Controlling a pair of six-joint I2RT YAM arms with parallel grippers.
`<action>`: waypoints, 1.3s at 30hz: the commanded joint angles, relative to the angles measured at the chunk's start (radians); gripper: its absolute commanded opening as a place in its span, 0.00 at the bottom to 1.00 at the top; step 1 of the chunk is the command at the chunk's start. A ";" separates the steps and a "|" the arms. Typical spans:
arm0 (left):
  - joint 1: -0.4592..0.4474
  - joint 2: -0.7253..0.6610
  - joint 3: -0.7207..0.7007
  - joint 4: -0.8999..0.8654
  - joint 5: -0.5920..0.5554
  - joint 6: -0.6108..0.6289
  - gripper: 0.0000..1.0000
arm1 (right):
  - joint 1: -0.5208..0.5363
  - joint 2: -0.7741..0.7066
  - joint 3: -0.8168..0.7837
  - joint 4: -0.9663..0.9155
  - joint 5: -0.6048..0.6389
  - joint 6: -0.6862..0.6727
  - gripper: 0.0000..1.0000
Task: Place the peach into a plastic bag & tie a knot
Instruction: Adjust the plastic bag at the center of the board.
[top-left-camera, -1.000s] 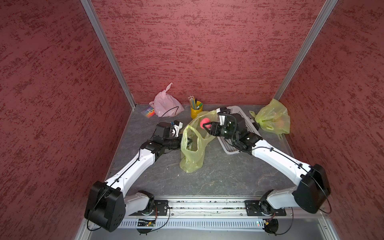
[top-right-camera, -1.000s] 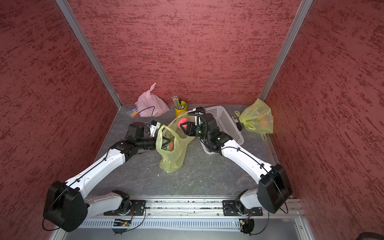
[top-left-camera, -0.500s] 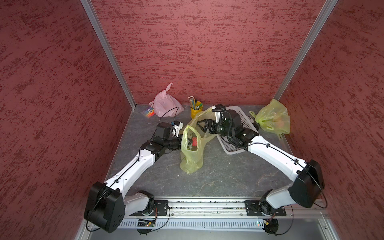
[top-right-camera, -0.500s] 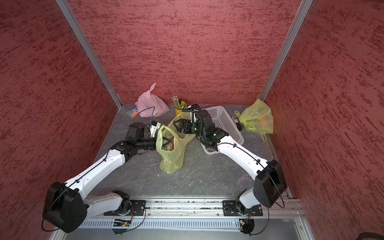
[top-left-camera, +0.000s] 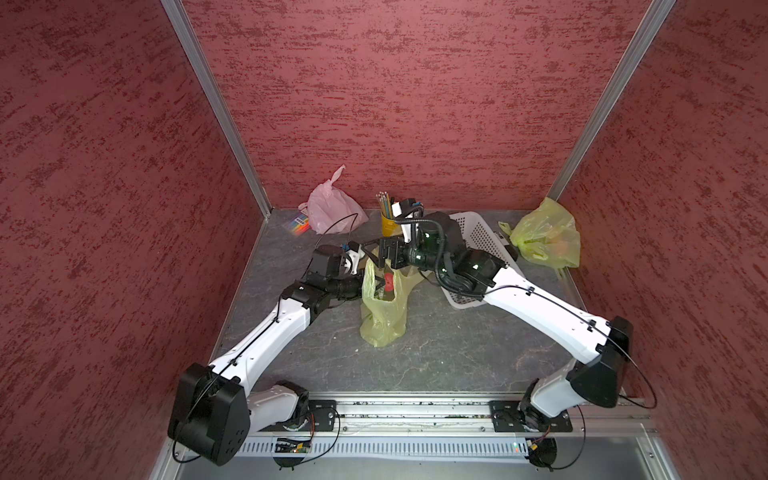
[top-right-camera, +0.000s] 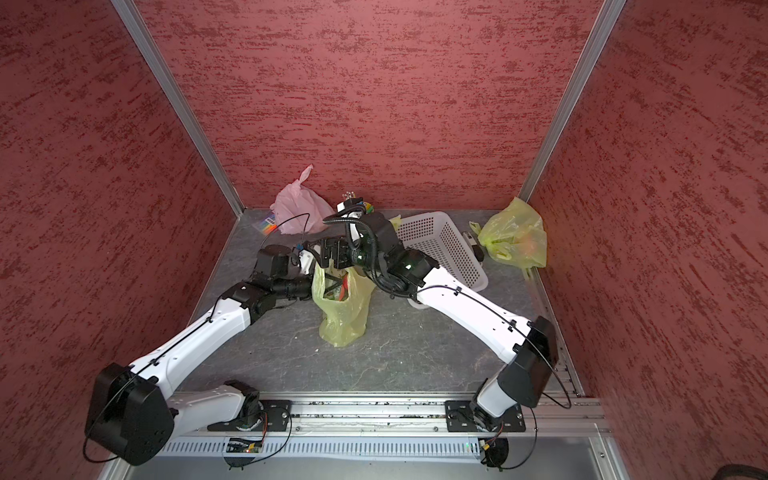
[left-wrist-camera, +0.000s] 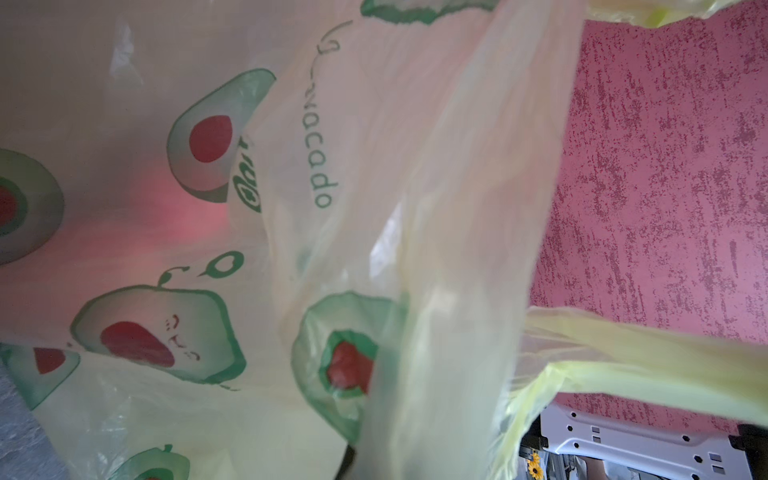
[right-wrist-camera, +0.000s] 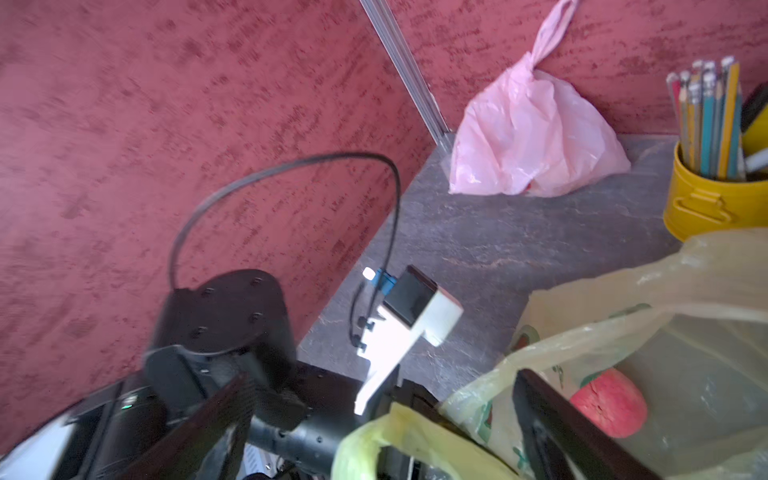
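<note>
A yellow-green plastic bag (top-left-camera: 384, 316) printed with avocados stands in the middle of the table, its mouth held up. The red-pink peach (top-left-camera: 388, 281) lies inside it and shows through the mouth in the right wrist view (right-wrist-camera: 609, 403). My left gripper (top-left-camera: 365, 279) is shut on the bag's rim from the left side; the bag film (left-wrist-camera: 374, 166) fills its wrist view and hides the fingers. Over the bag's mouth hangs my right gripper (top-left-camera: 376, 257), open, with nothing between its dark fingers (right-wrist-camera: 552, 415). One bag handle (right-wrist-camera: 415, 436) lies between them.
At the back left sits a tied pink bag (top-left-camera: 332, 208) beside a colourful card (top-left-camera: 297, 224). A yellow cup of pencils (top-left-camera: 388, 216) stands behind the grippers. A white perforated basket (top-left-camera: 482, 241) lies under the right arm, and another filled yellow-green bag (top-left-camera: 544, 237) sits back right.
The right gripper, which held the peach above the bag a second ago, has opened and shifted left over the mouth. The peach is now inside the bag. The left arm has stayed still.
</note>
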 joint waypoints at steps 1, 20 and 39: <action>-0.001 -0.013 0.000 0.014 -0.008 0.001 0.00 | 0.023 0.029 0.037 -0.091 0.094 -0.029 0.98; -0.015 -0.008 0.323 -0.342 -0.311 0.289 0.63 | -0.024 -0.274 -0.260 0.041 0.146 -0.091 0.00; -0.320 0.525 0.793 -0.251 -0.562 0.948 0.94 | -0.283 -0.552 -0.718 0.161 -0.017 0.082 0.00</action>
